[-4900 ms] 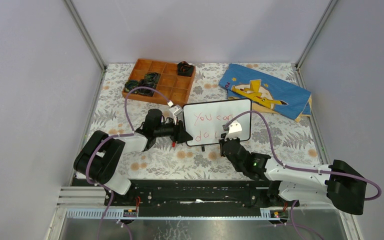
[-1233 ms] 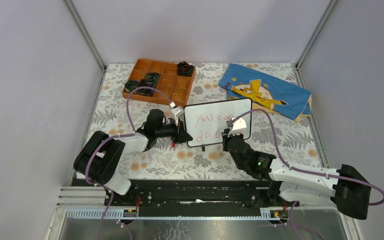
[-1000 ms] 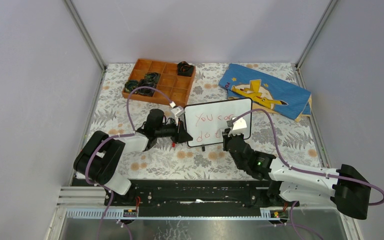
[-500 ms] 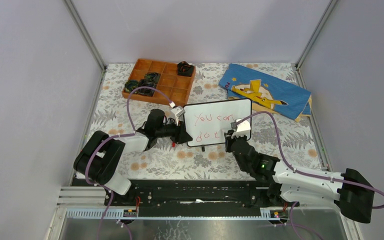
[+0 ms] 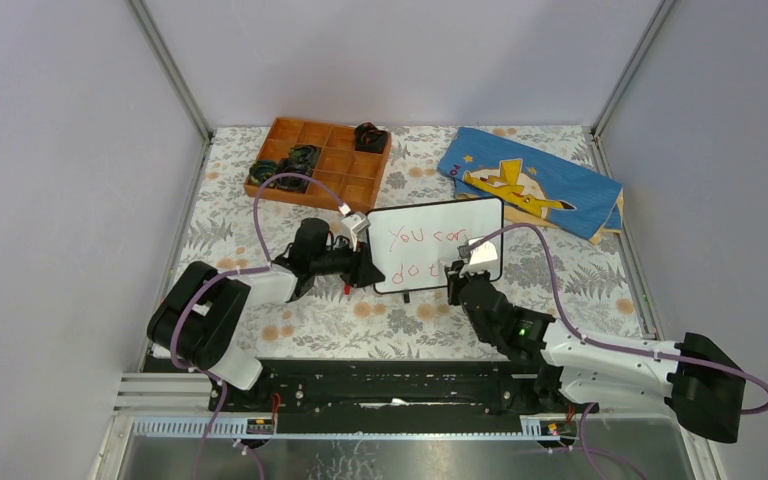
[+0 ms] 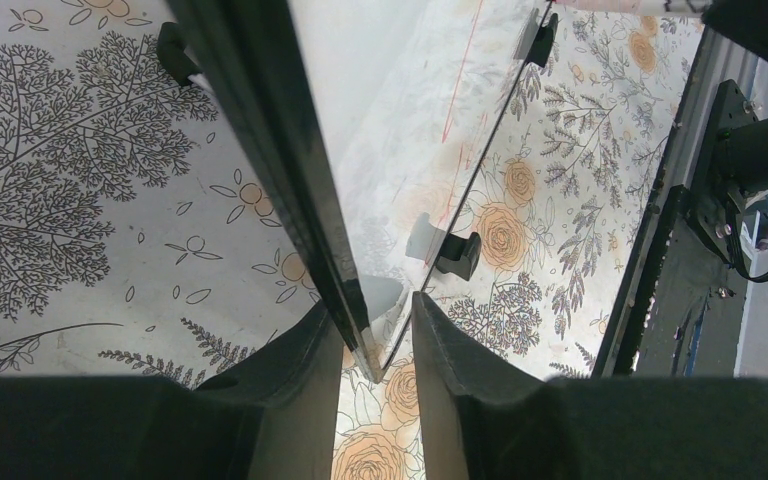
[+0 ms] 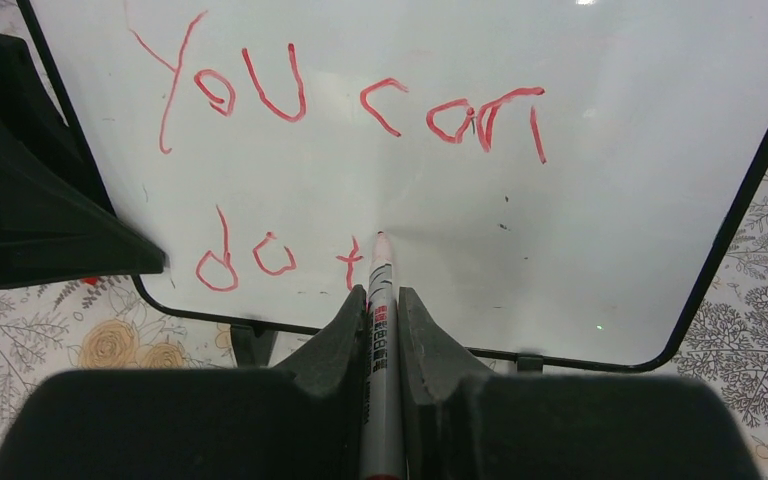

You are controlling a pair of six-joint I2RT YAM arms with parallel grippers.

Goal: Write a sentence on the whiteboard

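On the floral desk (image 5: 570,285), near its middle and between the two arms, the whiteboard (image 5: 480,222) is found propped on its small black feet. Its left edge is straddled by the left gripper (image 6: 380,335): one finger is seen against the black frame and a sliver of gap appears at the other, so whether the board is pinched or merely bracketed cannot be told. The right gripper (image 7: 382,300) is pressed together on a marker (image 7: 381,265), whose tip appears to touch the board face just right of the letter "t". The sentence (image 7: 380,115) is recorded in red as "You can" on the upper line and "do t" on the lower. An orange compartment tray (image 5: 335,150) holding dark items is noted behind the board to the left. A blue cloth (image 5: 550,172) bearing a yellow figure is noted at the far right.
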